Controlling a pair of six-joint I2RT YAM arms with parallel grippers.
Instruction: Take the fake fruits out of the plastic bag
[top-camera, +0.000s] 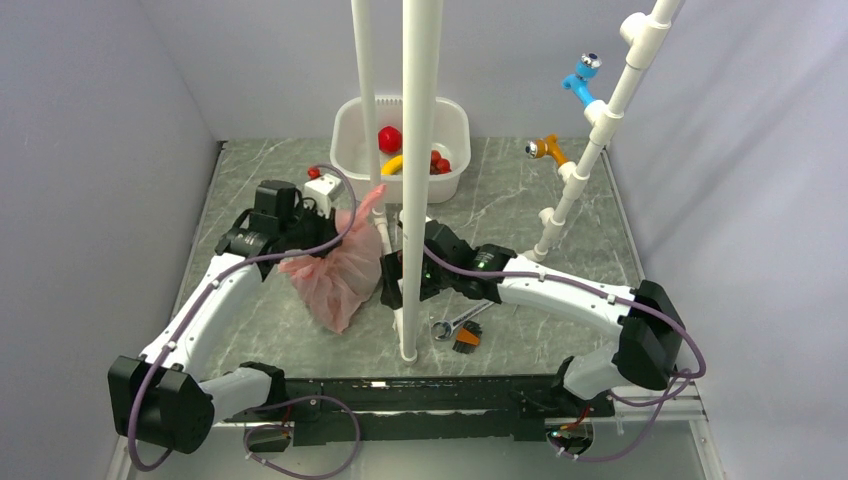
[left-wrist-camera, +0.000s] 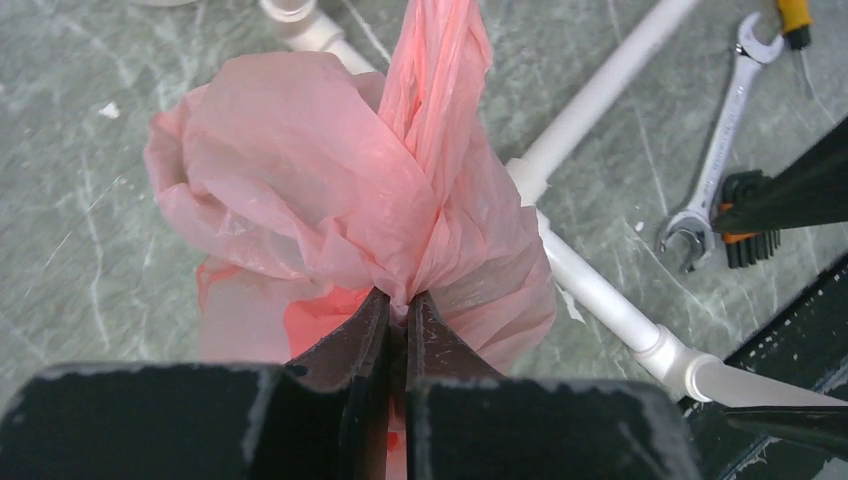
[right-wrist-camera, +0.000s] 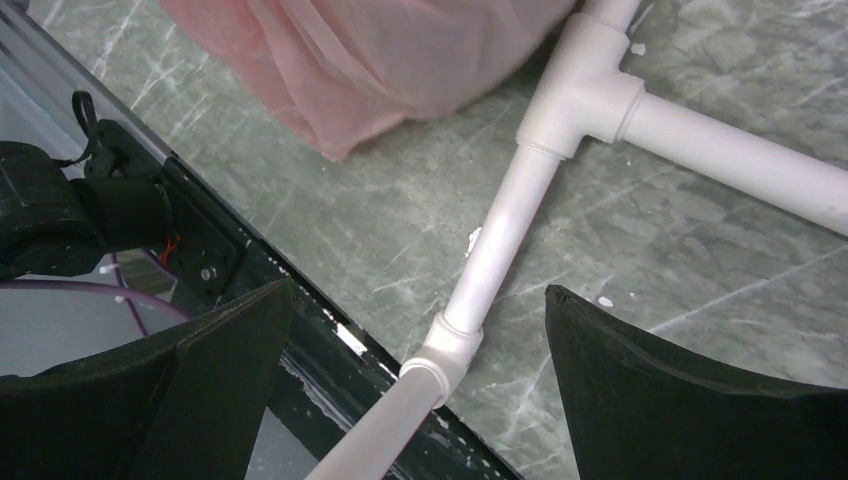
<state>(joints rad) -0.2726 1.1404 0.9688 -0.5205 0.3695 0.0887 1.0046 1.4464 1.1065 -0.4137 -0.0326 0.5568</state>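
Now, the left tool (left-wrist-camera: 398, 305) is clenched on a gathered fold of the pink bag (left-wrist-camera: 340, 190), which slumps left of the worktop's middle, beside the white pipe frame (left-wrist-camera: 590, 285). Over near the middle the right tool (right-wrist-camera: 420, 340) hangs released, jaws wide above the pipe, holding nothing. Several fruits sit in the white tub (top-camera: 345, 140) at the far edge: a red piece (top-camera: 389, 138), a banana (top-camera: 393, 165), small red ones (top-camera: 438, 161). A reddish glow low in the bag hints that something may be left inside, so I'd call the job well along but unfinished
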